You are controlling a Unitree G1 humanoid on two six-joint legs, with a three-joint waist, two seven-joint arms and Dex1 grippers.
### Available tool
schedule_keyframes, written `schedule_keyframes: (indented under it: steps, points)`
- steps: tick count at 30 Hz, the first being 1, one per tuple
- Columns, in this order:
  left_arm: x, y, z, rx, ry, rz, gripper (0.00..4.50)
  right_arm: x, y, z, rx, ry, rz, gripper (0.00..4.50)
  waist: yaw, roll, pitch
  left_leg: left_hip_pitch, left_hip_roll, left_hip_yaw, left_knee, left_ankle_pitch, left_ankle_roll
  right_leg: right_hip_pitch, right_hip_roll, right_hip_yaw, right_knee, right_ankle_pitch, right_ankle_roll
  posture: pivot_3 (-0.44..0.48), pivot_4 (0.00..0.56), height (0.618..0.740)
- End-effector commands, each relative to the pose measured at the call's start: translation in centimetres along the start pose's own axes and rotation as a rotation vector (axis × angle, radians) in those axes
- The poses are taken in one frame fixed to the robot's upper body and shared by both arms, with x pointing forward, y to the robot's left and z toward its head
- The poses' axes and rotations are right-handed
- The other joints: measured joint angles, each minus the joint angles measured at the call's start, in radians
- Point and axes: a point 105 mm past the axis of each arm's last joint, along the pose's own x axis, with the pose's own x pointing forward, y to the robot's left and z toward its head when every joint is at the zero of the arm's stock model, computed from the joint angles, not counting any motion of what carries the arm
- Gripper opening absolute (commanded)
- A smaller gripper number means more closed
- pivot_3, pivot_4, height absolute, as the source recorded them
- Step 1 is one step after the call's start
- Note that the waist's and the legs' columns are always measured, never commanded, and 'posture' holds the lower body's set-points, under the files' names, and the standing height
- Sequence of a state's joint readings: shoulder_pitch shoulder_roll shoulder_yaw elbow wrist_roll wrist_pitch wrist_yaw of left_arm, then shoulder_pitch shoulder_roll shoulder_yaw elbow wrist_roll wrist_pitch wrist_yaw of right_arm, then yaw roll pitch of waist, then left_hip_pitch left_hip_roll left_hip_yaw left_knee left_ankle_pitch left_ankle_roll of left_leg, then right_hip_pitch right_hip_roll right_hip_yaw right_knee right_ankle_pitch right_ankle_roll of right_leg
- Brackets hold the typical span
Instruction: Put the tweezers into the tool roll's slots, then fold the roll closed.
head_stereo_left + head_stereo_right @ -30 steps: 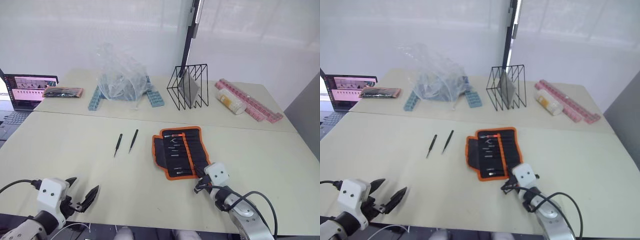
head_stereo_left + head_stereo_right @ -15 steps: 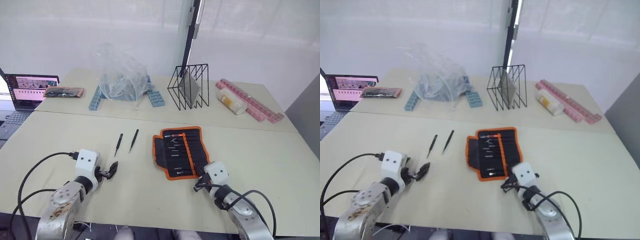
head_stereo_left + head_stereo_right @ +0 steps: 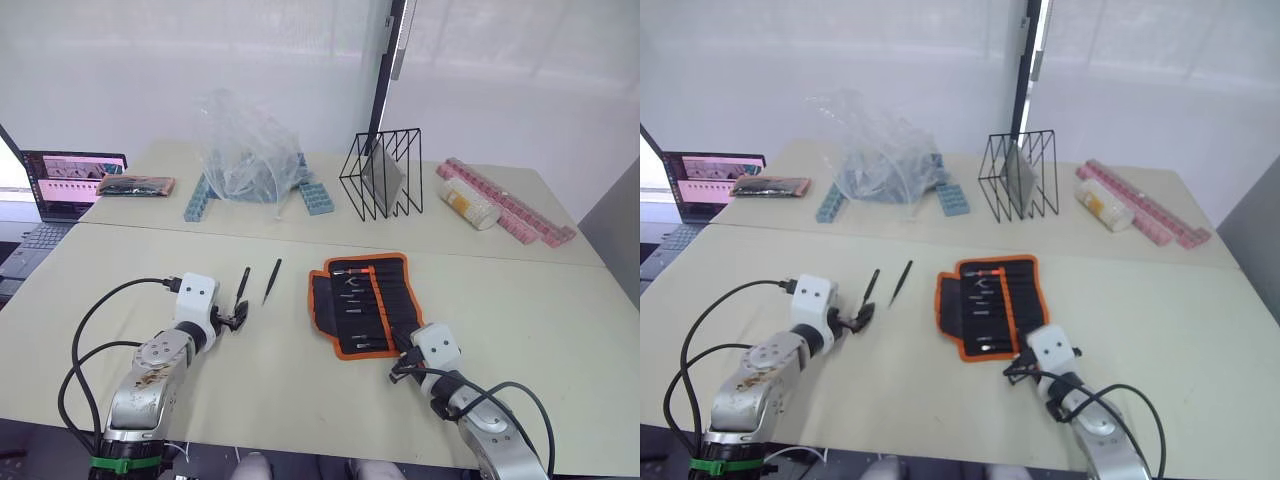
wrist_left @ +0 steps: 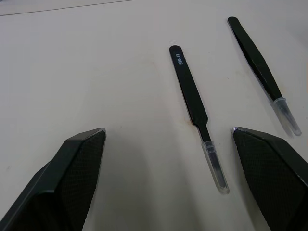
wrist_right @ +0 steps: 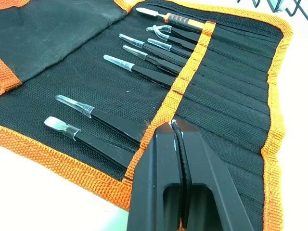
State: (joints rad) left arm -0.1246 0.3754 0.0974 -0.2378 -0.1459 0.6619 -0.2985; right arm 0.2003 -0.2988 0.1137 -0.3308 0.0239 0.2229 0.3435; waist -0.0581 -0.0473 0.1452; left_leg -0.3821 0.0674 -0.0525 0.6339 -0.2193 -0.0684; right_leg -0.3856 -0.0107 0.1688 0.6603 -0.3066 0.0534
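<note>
2 loose tweezers (image 4: 195,103) lie at the open tool roll's (image 3: 365,303) 9 o'clock. Tools fill its slots (image 5: 159,72), handles hidden. Left gripper (image 4: 168,180) gapes beside them; right gripper (image 5: 177,139) is closed, empty.

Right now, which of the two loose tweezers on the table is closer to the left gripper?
The loose tweezer marked E80-13, lying between the open left gripper's fingertips; the other tweezer lies beyond it, toward the tool roll.
</note>
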Motion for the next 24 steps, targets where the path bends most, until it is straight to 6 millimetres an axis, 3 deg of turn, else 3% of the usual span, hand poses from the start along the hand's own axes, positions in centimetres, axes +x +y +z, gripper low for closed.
schedule_keyframes:
  steps: [1, 3, 6, 17, 24]
  points:
    - [1.0, -1.6, -1.8, 0.006, 0.086, -0.055, 4.49, -0.2, 0.8, -2.5, 0.041, 0.107, 0.021, 0.0, 0.003, 0.0, 0.0, 0.0, 0.0, 0.0, 0.0, 0.0, 0.0, 0.0, 0.0, 0.0, 0.0, 0.0, 0.0, 0.0, 0.15, 0.72]
    - [1.6, -1.8, -1.7, 0.007, 0.089, -0.063, 4.49, -0.2, 0.9, -2.5, 0.041, 0.106, 0.022, 0.0, 0.009, 0.0, -0.001, 0.0, 0.0, 0.0, 0.0, 0.0, 0.0, 0.0, 0.0, 0.0, 0.0, 0.0, 0.0, 0.0, 0.15, 0.72]
    - [1.9, -1.9, -1.7, 0.003, 0.093, -0.07, 3.75, -0.1, 0.9, -2.5, 0.041, 0.105, 0.02, 0.0, 0.012, 0.001, -0.001, 0.001, 0.0, 0.0, 0.0, 0.0, 0.0, 0.0, 0.0, 0.0, 0.0, -0.001, -0.001, 0.0, 0.15, 0.72]
    - [1.9, -1.7, -2.1, -0.013, 0.104, -0.057, 0.07, -0.2, 0.9, -2.5, 0.04, 0.106, 0.02, 0.0, 0.009, 0.003, -0.002, 0.0, 0.0, 0.0, 0.0, 0.0, 0.0, 0.0, 0.0, 0.001, 0.0, -0.001, -0.001, 0.0, 0.15, 0.72]
    - [1.5, -0.2, -1.4, -0.003, 0.076, -0.015, 0.03, -0.2, 0.9, -2.5, 0.039, 0.107, 0.024, 0.0, 0.009, 0.003, -0.002, 0.0, 0.0, 0.0, -0.001, 0.0, 0.0, 0.0, 0.0, 0.001, -0.001, -0.001, -0.002, 0.0, 0.15, 0.72]
